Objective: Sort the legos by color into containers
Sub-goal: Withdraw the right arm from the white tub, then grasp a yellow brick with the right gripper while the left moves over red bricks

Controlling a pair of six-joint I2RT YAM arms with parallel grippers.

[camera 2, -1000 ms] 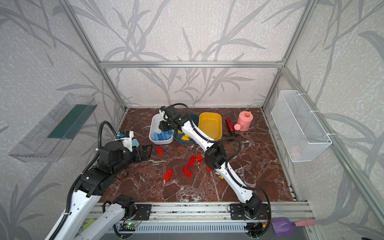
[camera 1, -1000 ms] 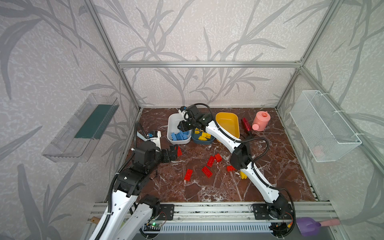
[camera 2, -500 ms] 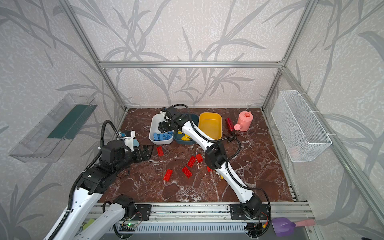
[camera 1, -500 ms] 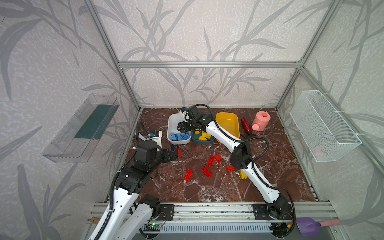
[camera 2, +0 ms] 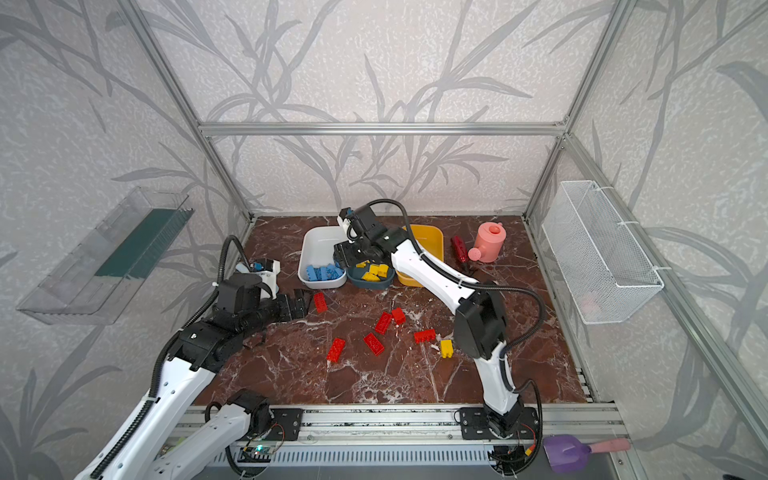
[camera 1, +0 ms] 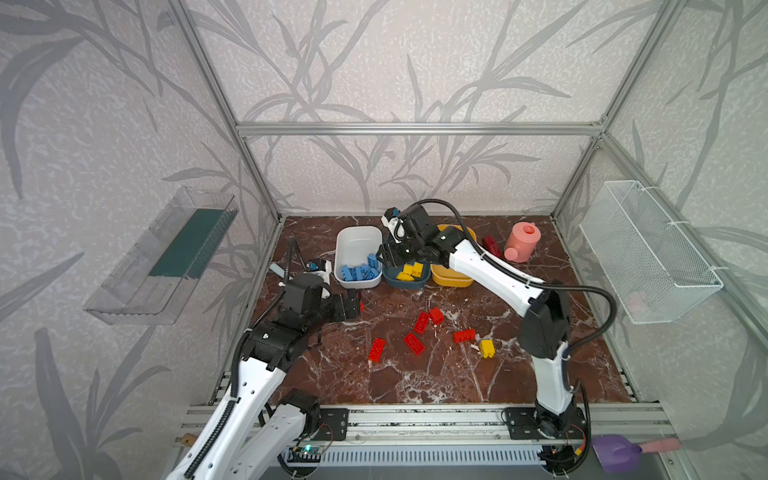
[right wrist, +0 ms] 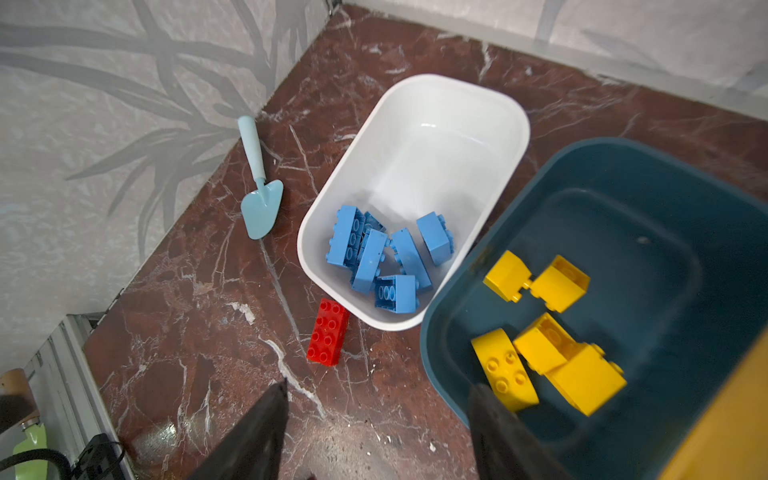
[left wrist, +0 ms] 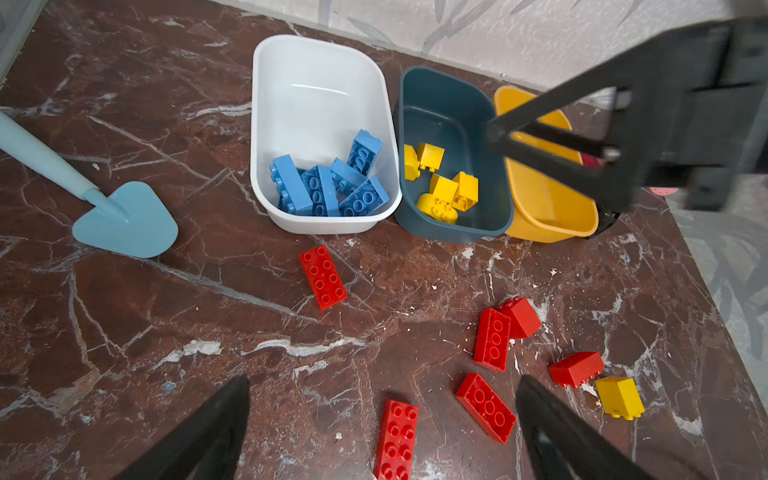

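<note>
Top views both give you the brown marbled counter (camera 1: 415, 374) first, with your two arms reaching in from its near edge. Your left arm (camera 1: 266, 345) lies low over the left side. The left jaws are spread wide with nothing between them, and the left wrist view shows only counter and loose red legos through the gap. Your right arm (camera 1: 498, 274) stretches across to the back row. The right jaws hang above the near end of the teal tub, beside the white tub, and the right wrist view shows them parted and empty.

Three tubs stand close side by side at the back: the white tub (camera 1: 357, 243) on the left, the teal tub (camera 1: 406, 284) in the middle, the yellow tub (camera 1: 451, 281) on the right. You have the blue legos (camera 1: 360, 271) heaped in the near end of the white tub and five yellow legos (left wrist: 442, 187) in the near end of the teal tub.

Six red legos (left wrist: 492, 338) lie loose on the counter. A lone red lego (camera 2: 320, 302) sits just beyond the tips of the left jaws, in front of the white tub, and the others are scattered mid-counter. One loose yellow lego (camera 1: 487, 348) sits just beside a red one, near your right arm's elbow.
</note>
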